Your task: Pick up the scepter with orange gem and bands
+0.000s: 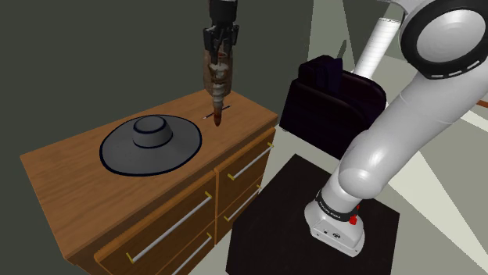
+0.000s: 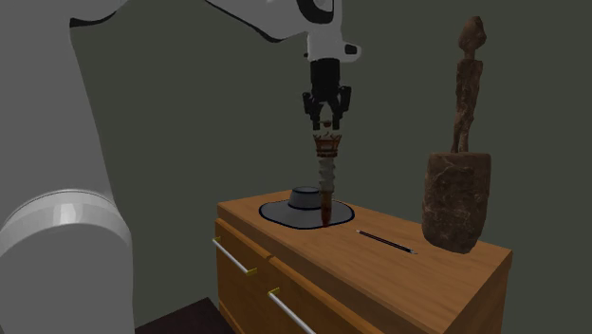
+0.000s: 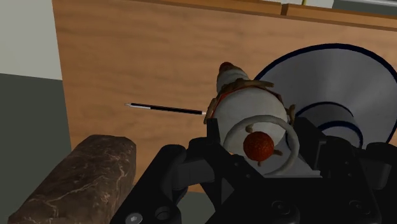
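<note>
Hand [image 2: 328, 121] clasping the scepter [image 2: 327, 176] at its gem end, shaft hanging straight below: apparently rigid, slender and top-heavy, best gripped near the thick head.

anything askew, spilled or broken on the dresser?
Nothing stands out. The banded scepter with orange gem hangs upright from the black gripper, which is shut on its head. The grey wide-brimmed hat and thin black rod lie flat, and the rough brown carved figure stands upright on the wooden dresser.
</note>
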Available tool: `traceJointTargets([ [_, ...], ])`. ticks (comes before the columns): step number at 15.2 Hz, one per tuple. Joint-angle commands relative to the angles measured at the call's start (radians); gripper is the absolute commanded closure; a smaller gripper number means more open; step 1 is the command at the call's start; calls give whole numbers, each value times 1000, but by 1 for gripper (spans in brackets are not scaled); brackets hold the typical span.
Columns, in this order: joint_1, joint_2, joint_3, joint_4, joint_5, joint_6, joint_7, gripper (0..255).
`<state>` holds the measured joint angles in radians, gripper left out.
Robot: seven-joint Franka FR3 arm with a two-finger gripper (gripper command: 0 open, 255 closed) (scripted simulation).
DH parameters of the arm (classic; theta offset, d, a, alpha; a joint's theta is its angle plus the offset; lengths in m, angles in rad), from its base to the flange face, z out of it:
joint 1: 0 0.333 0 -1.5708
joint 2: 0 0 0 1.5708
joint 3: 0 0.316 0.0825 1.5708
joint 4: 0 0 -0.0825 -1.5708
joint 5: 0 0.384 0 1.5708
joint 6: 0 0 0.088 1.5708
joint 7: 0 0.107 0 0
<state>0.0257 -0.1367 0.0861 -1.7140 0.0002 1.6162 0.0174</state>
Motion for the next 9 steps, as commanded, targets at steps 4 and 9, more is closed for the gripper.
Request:
traceJointTargets([
  [4,0,24,1,96,-2,-73,1,255],
  [9,1,40,2,160,-3,-119,2,255],
])
